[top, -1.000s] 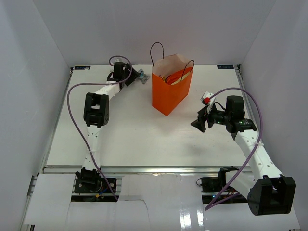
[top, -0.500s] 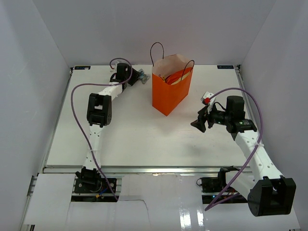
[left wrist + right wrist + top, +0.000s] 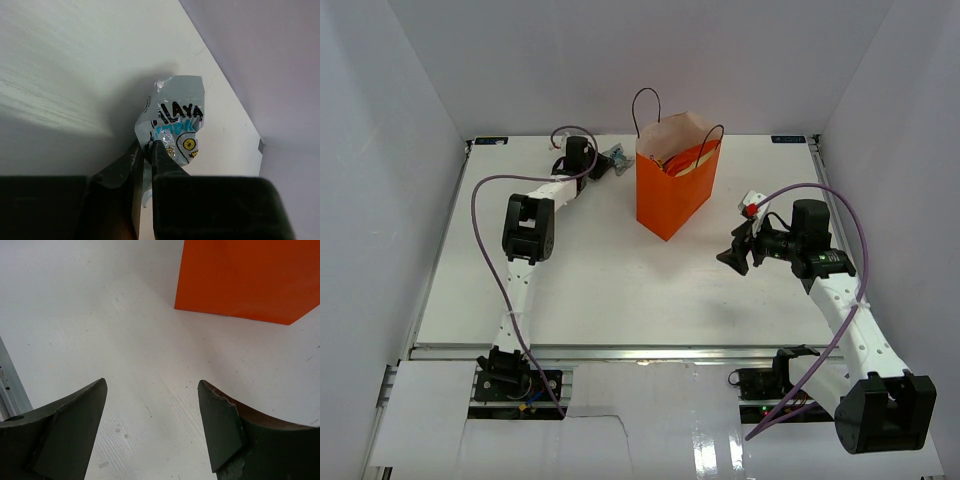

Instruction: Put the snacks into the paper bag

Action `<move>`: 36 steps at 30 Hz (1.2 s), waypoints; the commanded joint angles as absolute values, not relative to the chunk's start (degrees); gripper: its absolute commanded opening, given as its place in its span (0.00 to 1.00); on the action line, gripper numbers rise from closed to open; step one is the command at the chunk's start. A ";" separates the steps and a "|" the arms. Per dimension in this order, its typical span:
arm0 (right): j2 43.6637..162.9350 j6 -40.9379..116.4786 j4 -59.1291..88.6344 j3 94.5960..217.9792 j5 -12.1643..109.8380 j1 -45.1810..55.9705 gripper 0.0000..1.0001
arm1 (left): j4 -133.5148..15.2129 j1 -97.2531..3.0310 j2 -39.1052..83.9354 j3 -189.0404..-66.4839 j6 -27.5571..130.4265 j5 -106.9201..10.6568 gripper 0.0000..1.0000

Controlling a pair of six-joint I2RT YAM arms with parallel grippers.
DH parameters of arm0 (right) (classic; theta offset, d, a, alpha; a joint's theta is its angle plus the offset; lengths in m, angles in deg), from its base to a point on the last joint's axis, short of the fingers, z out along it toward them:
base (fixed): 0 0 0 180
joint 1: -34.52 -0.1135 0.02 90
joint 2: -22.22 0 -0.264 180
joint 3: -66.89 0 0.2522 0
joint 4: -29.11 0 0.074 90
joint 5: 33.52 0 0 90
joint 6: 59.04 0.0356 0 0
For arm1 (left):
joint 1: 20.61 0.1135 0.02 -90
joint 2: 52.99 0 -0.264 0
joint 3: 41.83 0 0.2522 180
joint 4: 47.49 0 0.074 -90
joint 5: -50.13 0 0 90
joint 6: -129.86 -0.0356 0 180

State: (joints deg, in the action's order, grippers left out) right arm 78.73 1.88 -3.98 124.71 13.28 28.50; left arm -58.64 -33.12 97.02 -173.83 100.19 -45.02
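Observation:
The orange paper bag [image 3: 672, 192] stands upright at the back middle of the table, black handles up, with red and yellow snacks [image 3: 682, 160] showing inside it. Left of the bag, my left gripper [image 3: 603, 163] is shut on the edge of a silvery-blue wrapper [image 3: 616, 158]. The left wrist view shows that crinkled wrapper [image 3: 175, 122] pinched between the two dark fingertips [image 3: 146, 150]. My right gripper [image 3: 730, 259] hovers right of the bag, open and empty. In the right wrist view its fingers [image 3: 150, 385] spread over bare table, the bag's lower corner [image 3: 250, 280] ahead.
A small white and red object [image 3: 751, 203] is mounted on the right gripper. White walls close in the table on the left, back and right. The table's back edge [image 3: 235, 100] runs close behind the wrapper.
The left gripper has shut on the silvery-blue wrapper and shifted slightly right toward the bag. The right arm has stayed still.

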 commanded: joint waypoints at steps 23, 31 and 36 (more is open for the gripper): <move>75.13 1.16 -2.05 124.34 13.06 29.34 0.80 | -53.70 -32.12 37.11 -138.30 70.18 -43.30 0.00; 74.43 1.16 -2.05 124.16 12.80 30.04 0.80 | -55.37 -41.77 30.33 -139.69 64.99 -41.28 0.00; 73.90 1.07 -2.05 123.98 12.53 30.83 0.80 | -56.33 -47.06 35.50 -145.23 63.59 -37.50 0.00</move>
State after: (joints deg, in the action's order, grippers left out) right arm 75.01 1.81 -3.79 124.66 13.45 30.18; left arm -54.32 -45.01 32.79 -141.79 66.05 -40.84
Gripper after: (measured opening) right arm 0.796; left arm 0.185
